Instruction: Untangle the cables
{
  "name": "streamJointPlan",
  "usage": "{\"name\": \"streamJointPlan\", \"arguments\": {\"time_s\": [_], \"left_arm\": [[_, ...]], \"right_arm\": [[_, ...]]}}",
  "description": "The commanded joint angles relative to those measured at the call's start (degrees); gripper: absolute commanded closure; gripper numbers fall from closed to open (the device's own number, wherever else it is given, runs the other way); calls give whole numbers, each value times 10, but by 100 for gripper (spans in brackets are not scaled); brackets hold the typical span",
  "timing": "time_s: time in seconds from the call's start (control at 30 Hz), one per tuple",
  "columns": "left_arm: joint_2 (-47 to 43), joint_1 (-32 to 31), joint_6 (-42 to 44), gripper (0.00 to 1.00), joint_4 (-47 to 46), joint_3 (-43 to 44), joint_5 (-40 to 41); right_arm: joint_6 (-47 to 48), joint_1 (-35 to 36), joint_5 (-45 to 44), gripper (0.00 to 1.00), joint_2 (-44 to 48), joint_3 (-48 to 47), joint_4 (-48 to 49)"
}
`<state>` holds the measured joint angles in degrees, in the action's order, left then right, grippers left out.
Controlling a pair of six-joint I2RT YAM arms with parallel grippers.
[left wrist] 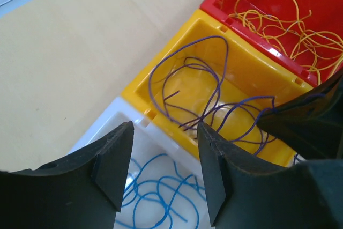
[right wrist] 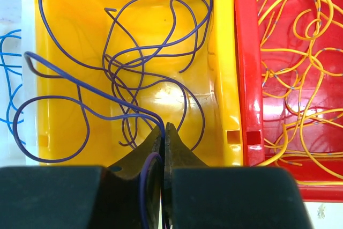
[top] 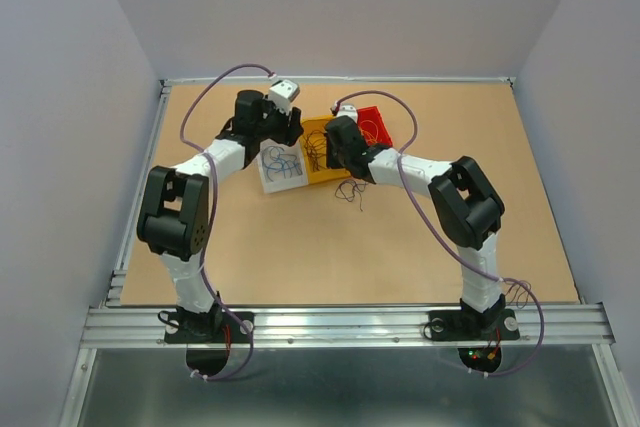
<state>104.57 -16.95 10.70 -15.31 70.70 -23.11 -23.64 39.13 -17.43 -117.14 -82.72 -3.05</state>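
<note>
Three bins stand side by side. The white bin point(top: 268, 185) holds blue cables point(left wrist: 161, 197). The yellow bin point(right wrist: 225, 79) holds dark purple cables point(left wrist: 203, 79). The red bin point(right wrist: 244, 52) holds yellow-orange cables point(right wrist: 300, 52). My left gripper point(left wrist: 165, 132) is open and empty, hovering over the edge between the white and yellow bins. My right gripper point(right wrist: 163, 127) is shut on a purple cable point(right wrist: 80, 84), which runs from its fingertips out over the yellow bin's left part. In the top view the left gripper point(top: 285, 132) and right gripper point(top: 330, 152) are close together over the bins.
A small loose tangle of dark cables point(top: 352, 190) lies on the table just in front of the yellow bin point(top: 318, 177). The red bin point(top: 375, 117) is at the far right of the row. The right gripper's body point(left wrist: 305, 122) shows close beside the left fingers.
</note>
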Motion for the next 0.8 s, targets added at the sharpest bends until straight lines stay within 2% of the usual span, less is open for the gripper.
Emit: {"name": "streamJointPlan", "arguments": {"time_s": [0.0, 0.07, 0.27, 0.43, 0.5, 0.53, 0.6, 0.63, 0.7, 0.73, 0.77], "left_arm": [[-102, 26, -56, 38, -140, -56, -27], [-125, 33, -67, 38, -189, -78, -24], [-147, 50, -104, 38, -247, -118, -34], [-155, 58, -104, 37, -270, -136, -47], [-153, 58, -105, 37, -272, -137, -50], [-152, 58, -104, 37, -272, -137, -53], [-144, 58, -104, 37, -272, -135, -60], [-142, 59, -104, 37, -271, -135, -61], [-140, 58, -102, 37, -272, -134, -65], [-138, 58, -101, 37, -271, -134, -66], [-136, 58, -101, 36, -271, -133, -69]], "right_arm": [[5, 8, -14, 95, 44, -16, 24], [13, 9, -16, 96, 67, 7, 54], [27, 11, -18, 97, 116, 58, 110], [38, 13, 11, 95, 74, 28, 113], [38, 12, 27, 92, 1, -24, 69], [34, 12, 31, 91, -28, -67, -14], [25, 13, 35, 91, -90, -168, -83], [18, 12, 30, 91, -136, -190, -134], [14, 13, 28, 87, -158, -220, -161], [13, 12, 22, 74, -158, -219, -168], [11, 12, 18, 68, -152, -214, -166]]}}
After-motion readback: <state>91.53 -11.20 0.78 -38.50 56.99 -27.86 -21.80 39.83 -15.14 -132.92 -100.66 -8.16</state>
